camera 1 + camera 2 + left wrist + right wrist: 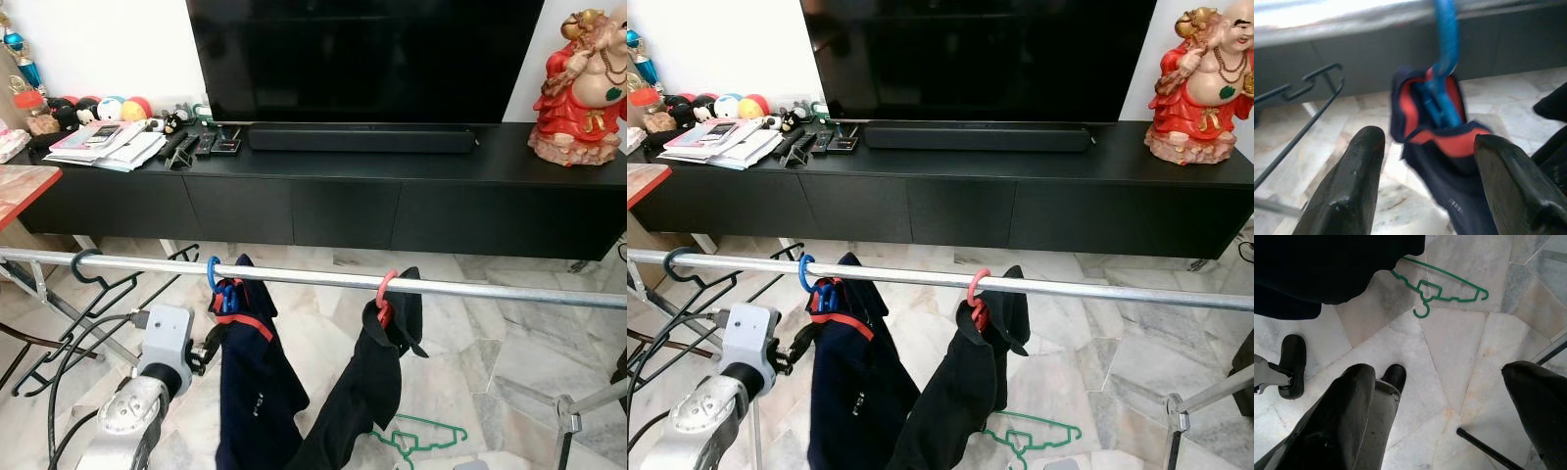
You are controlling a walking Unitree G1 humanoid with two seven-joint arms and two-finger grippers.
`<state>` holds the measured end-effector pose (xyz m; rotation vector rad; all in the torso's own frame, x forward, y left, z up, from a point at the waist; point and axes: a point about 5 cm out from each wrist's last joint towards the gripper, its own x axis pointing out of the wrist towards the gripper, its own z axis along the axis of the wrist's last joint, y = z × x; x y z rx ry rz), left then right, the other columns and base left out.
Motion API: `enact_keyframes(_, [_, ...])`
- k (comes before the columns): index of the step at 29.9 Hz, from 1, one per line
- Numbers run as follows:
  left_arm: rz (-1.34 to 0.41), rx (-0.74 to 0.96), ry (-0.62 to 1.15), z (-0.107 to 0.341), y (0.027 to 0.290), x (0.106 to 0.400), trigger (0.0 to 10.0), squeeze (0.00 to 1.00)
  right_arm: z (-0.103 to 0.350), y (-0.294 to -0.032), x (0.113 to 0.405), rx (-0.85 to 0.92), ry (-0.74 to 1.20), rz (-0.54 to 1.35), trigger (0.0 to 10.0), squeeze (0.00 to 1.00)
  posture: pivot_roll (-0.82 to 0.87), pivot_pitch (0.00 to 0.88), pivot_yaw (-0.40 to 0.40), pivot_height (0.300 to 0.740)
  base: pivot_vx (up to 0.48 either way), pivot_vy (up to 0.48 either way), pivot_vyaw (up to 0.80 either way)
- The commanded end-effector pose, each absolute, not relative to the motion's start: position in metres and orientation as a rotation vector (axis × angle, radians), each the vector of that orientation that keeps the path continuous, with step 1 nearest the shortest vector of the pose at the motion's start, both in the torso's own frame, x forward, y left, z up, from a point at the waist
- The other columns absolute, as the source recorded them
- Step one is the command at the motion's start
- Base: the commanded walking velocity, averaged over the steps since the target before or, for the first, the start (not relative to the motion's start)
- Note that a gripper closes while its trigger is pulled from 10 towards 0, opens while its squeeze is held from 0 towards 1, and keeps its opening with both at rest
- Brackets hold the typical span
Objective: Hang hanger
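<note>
A silver rail (pixel 470 287) runs across in front of me. A blue hanger (pixel 213 275) hooks over it and carries a navy garment (pixel 253 382) with a red collar. A red hanger (pixel 386 290) further right holds a black garment (pixel 367 382). My left gripper (pixel 208 345) sits just left of the navy garment, below the rail. In the left wrist view it (pixel 1430 139) is open, with the blue hanger (pixel 1445 44) and collar ahead of its fingers and nothing held. A green hanger (pixel 1442 286) lies on the marble floor. My right gripper (pixel 1440 372) hangs open above the floor.
A dark empty hanger (pixel 83 262) hangs at the rail's left end. Behind the rail stands a long black TV console (pixel 343 211) with a TV (pixel 362 59), soundbar, papers, remotes and a red statue (pixel 583 88). Rack legs (pixel 563 431) stand at the lower right.
</note>
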<state>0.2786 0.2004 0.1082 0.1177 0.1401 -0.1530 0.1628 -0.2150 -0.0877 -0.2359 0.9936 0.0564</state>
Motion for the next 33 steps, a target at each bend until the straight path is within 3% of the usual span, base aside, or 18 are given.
enact_keyframes(1, [-0.173, 0.115, 0.138, 0.111, 0.194, 0.281, 10.0, 0.0, -0.09, -0.215, 0.158, -0.238, 1.009, 0.059, 10.0, 0.0, 0.03, 0.05, 0.028, 0.74, 0.0, 0.0, 0.0])
enact_keyframes(10, [-0.139, 0.1, 0.131, 0.118, 0.177, 0.305, 10.0, 0.0, -0.09, -0.215, 0.158, -0.235, 1.009, 0.058, 10.0, 0.0, 0.03, 0.047, 0.025, 0.74, 0.0, 0.0, 0.0])
enact_keyframes(13, [-0.092, 0.095, 0.208, 0.112, 0.172, 0.315, 10.0, 0.0, -0.089, -0.214, 0.159, -0.232, 1.006, 0.054, 10.0, 0.0, 0.02, 0.053, 0.023, 0.74, 0.0, 0.0, 0.0])
enact_keyframes(22, [0.099, 0.053, 0.292, 0.109, 0.185, 0.328, 10.0, 0.0, -0.089, -0.214, 0.16, -0.243, 1.006, 0.066, 10.0, 0.0, 0.02, 0.065, 0.021, 0.74, 0.0, 0.0, 0.0])
enact_keyframes(33, [0.105, -0.05, 0.271, 0.119, 0.184, 0.334, 10.0, 0.0, -0.089, -0.214, 0.16, -0.246, 1.005, 0.069, 10.0, 0.0, 0.03, 0.074, 0.015, 0.74, 0.0, 0.0, 0.0])
